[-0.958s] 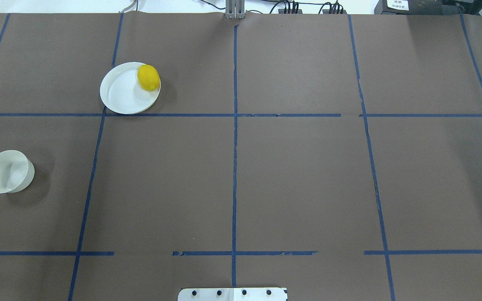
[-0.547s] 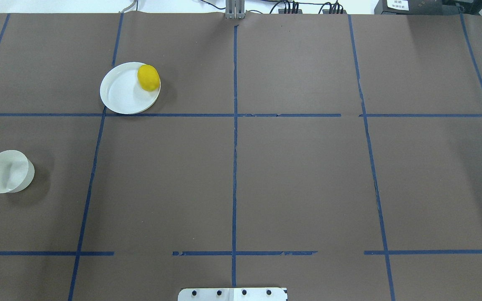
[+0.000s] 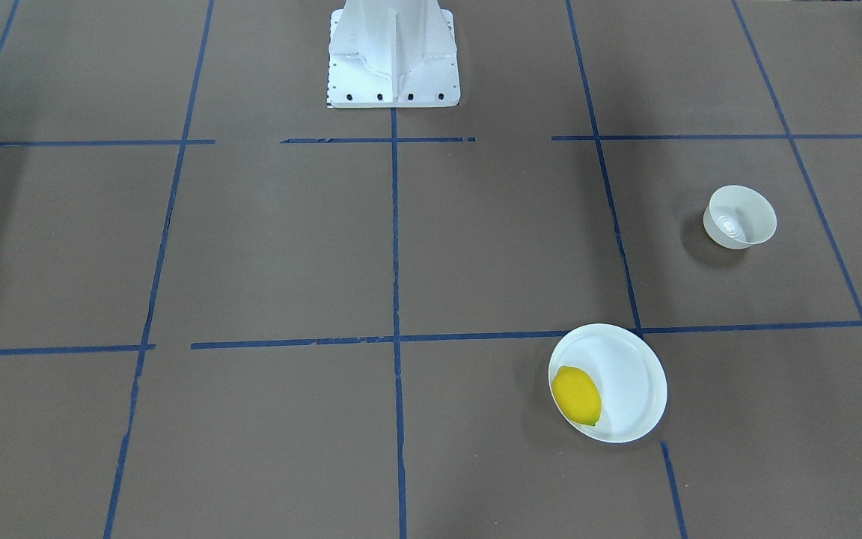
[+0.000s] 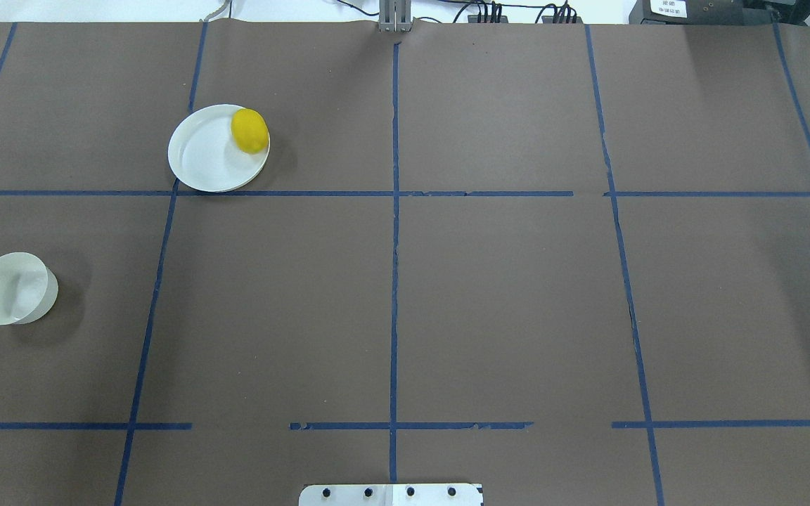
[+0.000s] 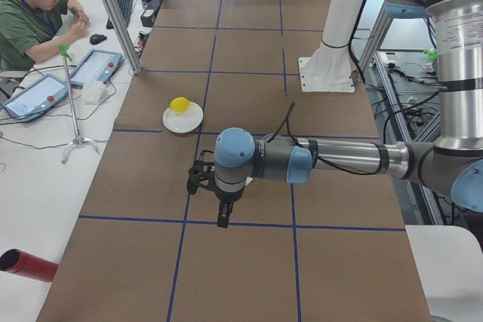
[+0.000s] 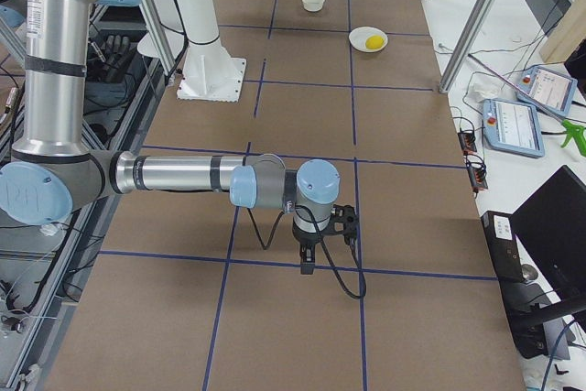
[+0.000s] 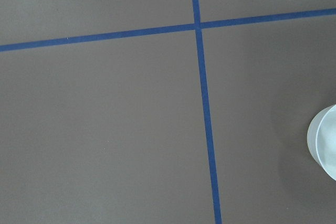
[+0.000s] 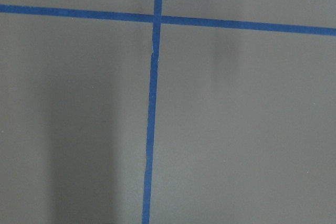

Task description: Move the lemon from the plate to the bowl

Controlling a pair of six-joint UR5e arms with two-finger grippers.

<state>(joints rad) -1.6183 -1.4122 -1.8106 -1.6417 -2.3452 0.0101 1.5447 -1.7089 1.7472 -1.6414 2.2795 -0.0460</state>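
The yellow lemon (image 4: 249, 131) lies on the right part of the flat white plate (image 4: 201, 158) at the far left-centre of the table; both show in the front view, lemon (image 3: 576, 395) and plate (image 3: 629, 374). The small deep white bowl (image 4: 11, 288) stands empty near the left edge, nearer the robot, and shows in the front view (image 3: 739, 217). Its rim shows in the left wrist view (image 7: 324, 142). My left gripper (image 5: 224, 220) hangs above the table near the bowl. My right gripper (image 6: 307, 267) hangs over the table's other end. I cannot tell whether either is open or shut.
The robot's white base (image 3: 393, 52) stands at the table's near-middle edge. Blue tape lines (image 4: 394, 281) divide the brown table. An operator (image 5: 30, 13) sits beyond the far edge with tablets (image 5: 94, 67). A red cylinder (image 5: 26, 265) lies beyond the far edge, near the table's left end.
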